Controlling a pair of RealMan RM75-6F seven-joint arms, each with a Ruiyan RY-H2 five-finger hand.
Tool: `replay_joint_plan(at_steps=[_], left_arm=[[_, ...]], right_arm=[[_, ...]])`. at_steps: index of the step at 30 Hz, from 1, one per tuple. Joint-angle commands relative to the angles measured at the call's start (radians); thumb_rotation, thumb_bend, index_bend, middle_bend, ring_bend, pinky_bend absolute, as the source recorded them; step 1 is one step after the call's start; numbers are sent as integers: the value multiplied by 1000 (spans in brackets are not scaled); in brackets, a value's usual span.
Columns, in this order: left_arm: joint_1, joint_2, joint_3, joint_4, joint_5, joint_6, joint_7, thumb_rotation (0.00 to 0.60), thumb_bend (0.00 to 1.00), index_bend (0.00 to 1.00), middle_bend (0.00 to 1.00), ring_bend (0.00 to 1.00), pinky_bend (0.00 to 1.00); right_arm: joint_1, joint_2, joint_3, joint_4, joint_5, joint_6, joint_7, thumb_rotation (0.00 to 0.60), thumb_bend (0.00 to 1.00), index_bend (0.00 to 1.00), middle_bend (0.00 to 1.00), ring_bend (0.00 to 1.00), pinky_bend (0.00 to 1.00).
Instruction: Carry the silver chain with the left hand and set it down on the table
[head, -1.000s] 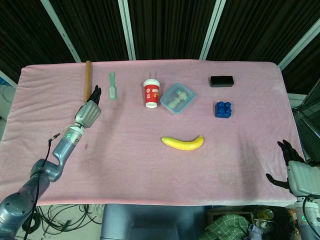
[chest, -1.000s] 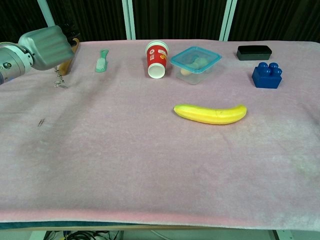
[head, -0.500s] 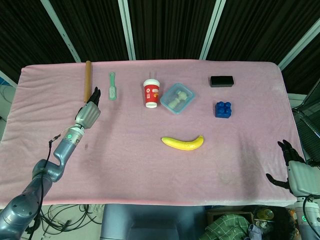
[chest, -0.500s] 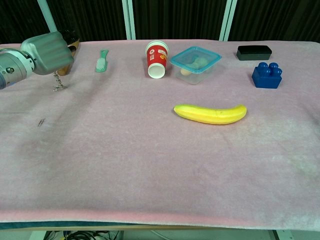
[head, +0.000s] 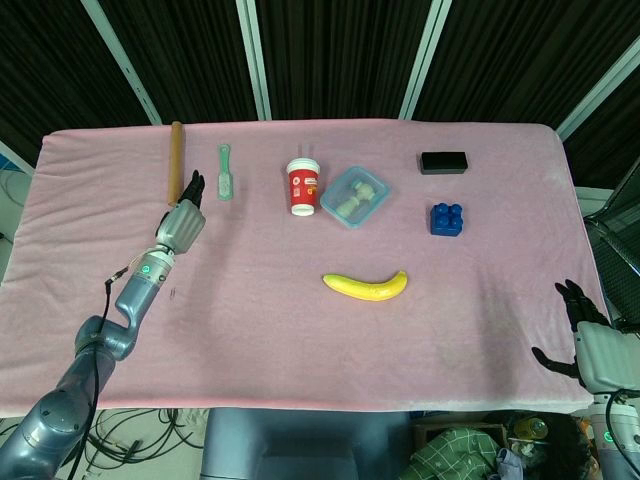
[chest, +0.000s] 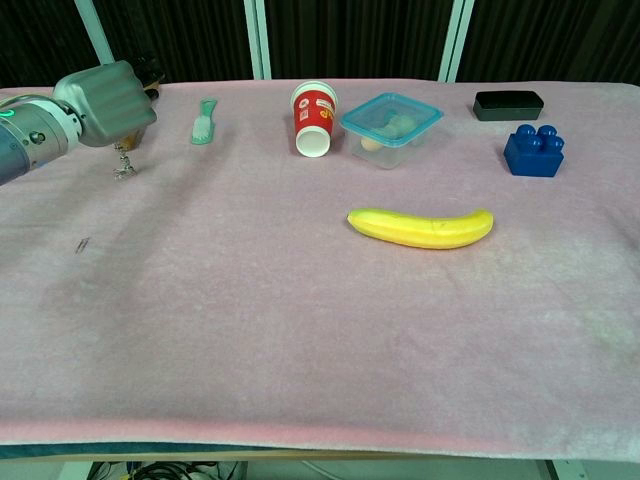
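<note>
One hand at work: left hand (chest: 108, 92) was over the far-left part of the table (chest: 300, 330), fingers closed around the top of the silver chain (chest: 124, 164); seen from the back in the head view (head: 181, 222), where the chain was hidden beneath it.
Step in hand: carry, near its end by my reading; the chain hung from the hand and its lower end looked at or just touching the pink cloth, though contact could not be confirmed.
Next move calls for: lowering the hand a little so the links pile on the cloth, then parting the fingers and lifting straight up so no link snags.
Chain, appearance: short, thin, silver-grey, dangling nearly straight with a small bunch of links at the bottom; too small to make out clasp or link form.
Chain, place: just beside the wooden rolling pin (head: 176, 160), left of the green brush (chest: 204, 120), well apart from the red cup (chest: 313, 119).
Right hand: (head: 590, 338) raised above the table's near-right edge, fingers apart, holding nothing.
</note>
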Motion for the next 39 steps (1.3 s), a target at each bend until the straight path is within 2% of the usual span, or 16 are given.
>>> replay_joint_plan(at_steps=[1,10,15,20,27,39], left_arm=[[-1,-5,3,6,4,-5,-1,600,437,576,217,0,0],[-9,4,-1,10,12,37,-12,600,437,577,217,0,0],[-5,39,1,-24,22,85,-29,600,437,577,217,0,0],[17,94,17,-102,43,136,-46,600,437,579,216,0,0],[67,202,45,-287,76,221,-32,600,437,579,216,0,0],[154,415,85,-715,93,283,87,600,437,580,216,0,0]], right_arm=[[0,0,0,0,0,0,0,600,122,0,0,92,212],[1,-1,0,1,0,0,0,600,122,0,0,92,212],[0,-1,0,1,-1,0,-2,600,122,0,0,92,212],[0,-2,-1,-1,0,1,-6,600,122,0,0,92,212],[-1,-2,0,-3,2,2,-10,600,122,0,0,92,212],[0,-1,1,-3,4,2,-9,600,122,0,0,92,212]])
